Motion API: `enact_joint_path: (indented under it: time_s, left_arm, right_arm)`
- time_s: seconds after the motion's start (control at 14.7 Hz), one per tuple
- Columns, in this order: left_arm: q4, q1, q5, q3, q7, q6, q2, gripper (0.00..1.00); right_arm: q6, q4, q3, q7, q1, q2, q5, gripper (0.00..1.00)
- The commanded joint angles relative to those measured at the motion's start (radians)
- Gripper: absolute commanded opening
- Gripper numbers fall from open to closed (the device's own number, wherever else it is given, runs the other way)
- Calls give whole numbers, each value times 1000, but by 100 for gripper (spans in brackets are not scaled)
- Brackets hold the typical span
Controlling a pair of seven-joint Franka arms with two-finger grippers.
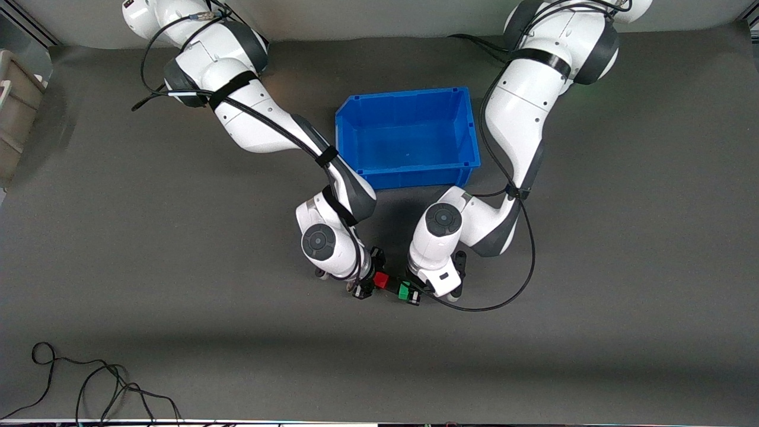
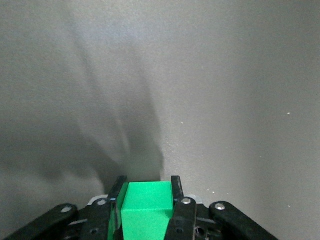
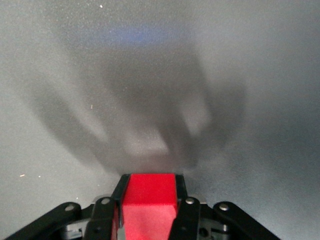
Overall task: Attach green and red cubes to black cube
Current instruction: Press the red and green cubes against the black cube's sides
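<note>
My right gripper (image 1: pixel 375 277) is shut on the red cube (image 1: pixel 381 280), which fills the gap between its fingers in the right wrist view (image 3: pixel 149 210). My left gripper (image 1: pixel 410 293) is shut on the green cube (image 1: pixel 404 290), also seen in the left wrist view (image 2: pixel 145 210). Both cubes are held close together just above the grey mat, nearer to the front camera than the blue bin. A small dark patch (image 1: pixel 393 286) sits between them. I cannot tell whether it is the black cube or a finger. Neither wrist view shows the black cube.
An open blue bin (image 1: pixel 409 173) stands on the mat between the two arms, with nothing in it. Loose black cables (image 1: pixel 89 385) lie near the front edge at the right arm's end. A beige object (image 1: pixel 15 112) sits at that end's edge.
</note>
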Motion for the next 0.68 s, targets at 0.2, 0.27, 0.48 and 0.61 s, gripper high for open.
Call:
enact_joint_path:
  time_s: [0.2,0.27,0.48,0.61]
  left_arm:
    - [11,-17,3,5,1,-47,-3,3]
    - [11,-17,3,5,1,-46,-3,17]
    - [11,-17,3,5,1,-37,-4,54]
    - [11,-17,4,5,1,-34,-4,95]
  right_arm:
    - [17,48,2,12,22,30,2,0]
    - [17,45,2,12,22,30,0,0]
    - [12,41,2,12,20,27,2,0]
    - [11,43,0,12,20,27,0,0]
